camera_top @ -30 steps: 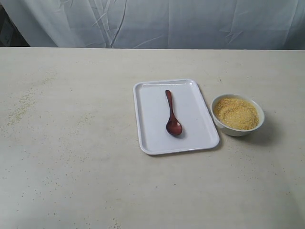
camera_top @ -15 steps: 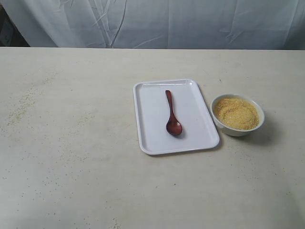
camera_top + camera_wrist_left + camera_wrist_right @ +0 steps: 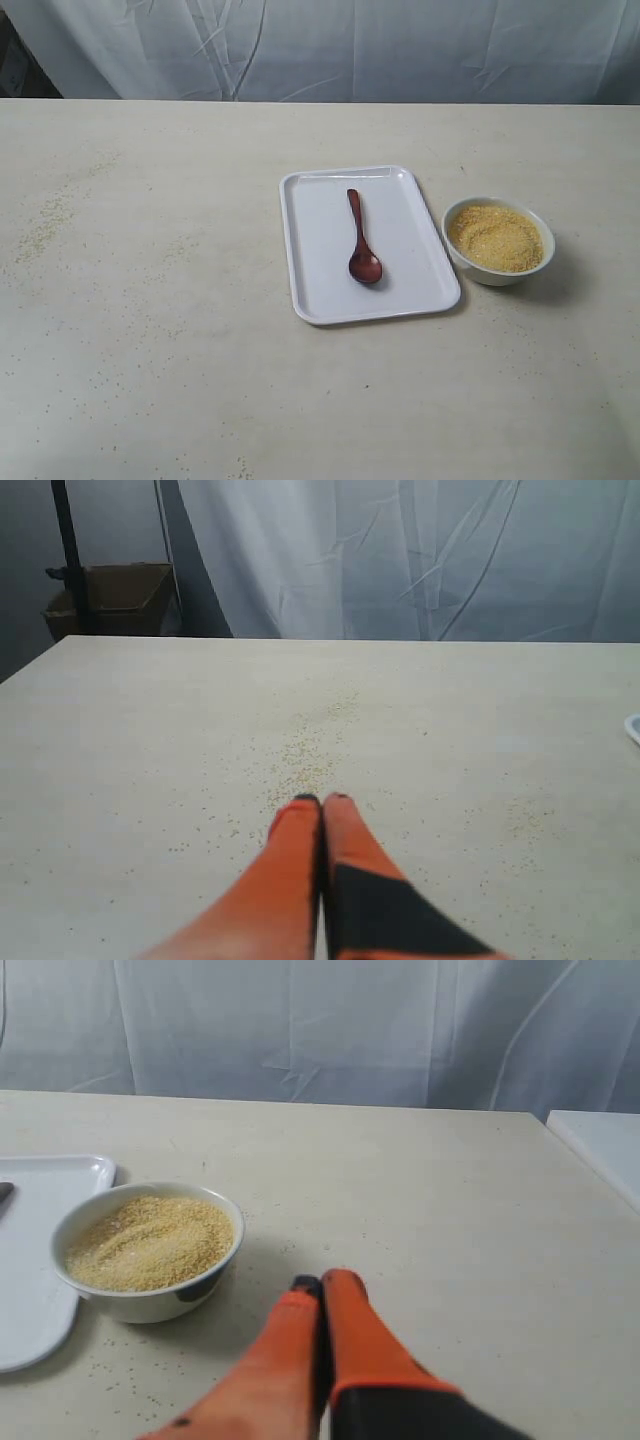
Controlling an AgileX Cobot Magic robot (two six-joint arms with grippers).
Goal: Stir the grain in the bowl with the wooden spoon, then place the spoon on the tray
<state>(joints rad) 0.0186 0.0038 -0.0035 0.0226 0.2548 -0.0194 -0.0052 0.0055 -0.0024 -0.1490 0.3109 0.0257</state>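
Observation:
The dark reddish-brown wooden spoon [image 3: 362, 243] lies on the white tray [image 3: 320, 290], its oval bowl toward the near edge. To the tray's right stands the small white bowl [image 3: 497, 270] filled with yellow grain [image 3: 495, 237]. Neither arm shows in the exterior view. In the left wrist view my left gripper [image 3: 322, 800] is shut and empty above bare table with scattered grains. In the right wrist view my right gripper [image 3: 322, 1282] is shut and empty, a short way from the bowl [image 3: 145, 1300] and its grain [image 3: 150, 1240]; the tray's corner [image 3: 40, 1300] lies beyond the bowl.
Loose grains [image 3: 45, 225] are sprinkled over the table's left part. A white curtain [image 3: 330, 45] hangs behind the table. A brown box [image 3: 110, 598] stands past the table's far corner in the left wrist view. A white surface [image 3: 600, 1140] borders the table in the right wrist view.

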